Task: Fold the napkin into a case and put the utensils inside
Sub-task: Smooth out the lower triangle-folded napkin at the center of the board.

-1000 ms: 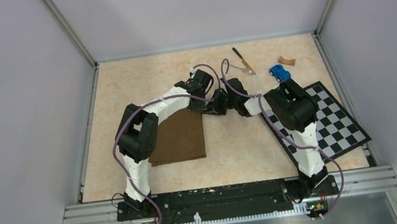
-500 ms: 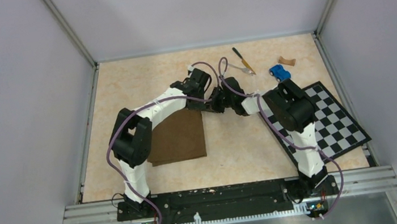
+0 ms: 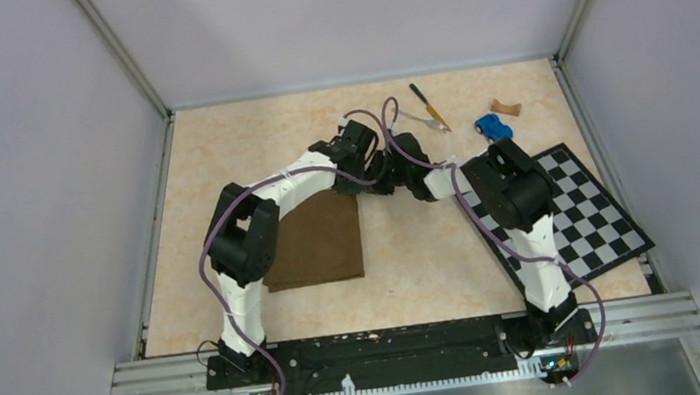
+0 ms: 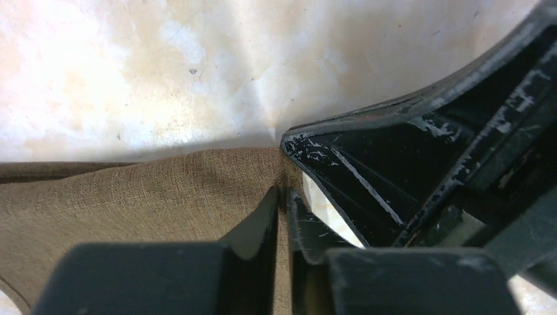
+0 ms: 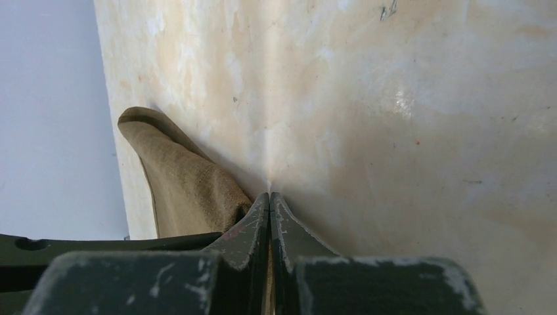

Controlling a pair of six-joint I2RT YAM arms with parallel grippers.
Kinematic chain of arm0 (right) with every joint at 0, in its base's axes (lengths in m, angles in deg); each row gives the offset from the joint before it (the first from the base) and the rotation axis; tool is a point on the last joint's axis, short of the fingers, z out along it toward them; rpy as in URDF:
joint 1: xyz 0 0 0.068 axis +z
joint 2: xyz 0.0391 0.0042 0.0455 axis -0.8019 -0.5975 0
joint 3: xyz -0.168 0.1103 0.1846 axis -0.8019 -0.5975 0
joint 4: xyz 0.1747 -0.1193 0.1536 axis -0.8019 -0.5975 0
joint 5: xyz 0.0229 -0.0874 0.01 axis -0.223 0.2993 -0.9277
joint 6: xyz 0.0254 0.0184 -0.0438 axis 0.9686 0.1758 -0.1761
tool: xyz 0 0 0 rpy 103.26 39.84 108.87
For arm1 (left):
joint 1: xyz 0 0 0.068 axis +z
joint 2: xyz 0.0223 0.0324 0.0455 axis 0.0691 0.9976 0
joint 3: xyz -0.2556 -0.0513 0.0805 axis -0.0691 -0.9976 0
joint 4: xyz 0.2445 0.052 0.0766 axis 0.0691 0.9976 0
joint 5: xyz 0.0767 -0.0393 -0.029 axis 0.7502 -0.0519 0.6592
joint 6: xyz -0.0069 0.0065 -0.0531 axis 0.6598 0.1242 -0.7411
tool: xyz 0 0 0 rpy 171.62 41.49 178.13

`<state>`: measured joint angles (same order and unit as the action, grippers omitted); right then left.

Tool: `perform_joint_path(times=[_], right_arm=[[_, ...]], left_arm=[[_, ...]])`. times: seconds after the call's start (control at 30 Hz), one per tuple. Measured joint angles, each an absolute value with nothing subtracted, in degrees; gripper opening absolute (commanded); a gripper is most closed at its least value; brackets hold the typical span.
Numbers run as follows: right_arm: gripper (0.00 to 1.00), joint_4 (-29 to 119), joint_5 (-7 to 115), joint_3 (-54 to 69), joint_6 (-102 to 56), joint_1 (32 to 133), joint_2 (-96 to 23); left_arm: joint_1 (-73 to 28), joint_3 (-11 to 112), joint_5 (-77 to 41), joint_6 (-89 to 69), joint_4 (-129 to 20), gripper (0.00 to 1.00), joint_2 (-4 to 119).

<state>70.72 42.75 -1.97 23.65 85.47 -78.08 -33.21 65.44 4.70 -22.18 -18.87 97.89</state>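
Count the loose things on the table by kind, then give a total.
Cloths: 1, napkin
Utensils: 2, knife and fork
Toys: 1, blue car
Boards: 1, checkered board
Other: 1, small brown piece
Total: 6

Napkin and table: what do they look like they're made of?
Napkin: woven cloth, perhaps cotton or linen, matte brown. The close left wrist view shows a fine crisscross weave and soft folds.
Table: a hard, smooth top with a beige marbled pattern, probably laminate or a stone-look sheet. It shows faint sheen and small scratches, but the look alone cannot settle which.
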Motion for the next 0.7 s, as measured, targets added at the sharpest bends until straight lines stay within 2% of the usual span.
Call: perform_joint_path(times=[0.07,0.17,0.23,0.27,0.33,0.37,0.43,0.5,0.57,0.7], right_arm=[[0.05,70.04,42.51,-1.64,22.89,85.14,-78.08],[0.22,68.95,41.09,-1.73,21.64,83.96,-77.51],[0.29,67.2,39.78,-2.48,20.04,82.61,-76.0],[0.32,66.22,38.9,-3.22,18.95,81.69,-74.86],[0.33,63.83,37.02,-5.21,16.61,80.2,-72.13],[0.33,63.2,36.02,-6.3,15.8,79.59,-70.86],[0.32,63.62,33.51,-9.25,14.95,78.98,-68.09],[0.31,66.63,30.31,-14.21,15.39,79.42,-64.81],[0.3,69.63,27.8,-18.8,16.57,80.9,-62.43],[0.25,74.26,25.22,-23.15,19.08,87.7,-61.03]], left_arm=[[-33.21,66.03,4.64,-21.92,-18.72,0.31,98.02],[-33.21,66.84,3.85,-21.44,-18.37,0.55,97.96],[-33.23,66.84,2.6,-20.94,-18.13,0.59,97.5],[-33.21,66.79,1.75,-20.98,-17.82,0.58,97.0],[-32.79,66.29,0.02,-20.96,-17.91,0.49,95.23],[-32.53,65.31,-1.48,-21.07,-18.44,0.43,93.61],[-31.41,62.79,-5.35,-21.53,-19.97,0.25,90.31],[-29.16,60.08,-10.71,-22.53,-21.96,0.13,87.51],[-26.3,58.03,-16.06,-23.36,-24.8,0.08,86.48],[-21.73,54.57,-23.25,-24.74,-29.98,0.06,88.52]])
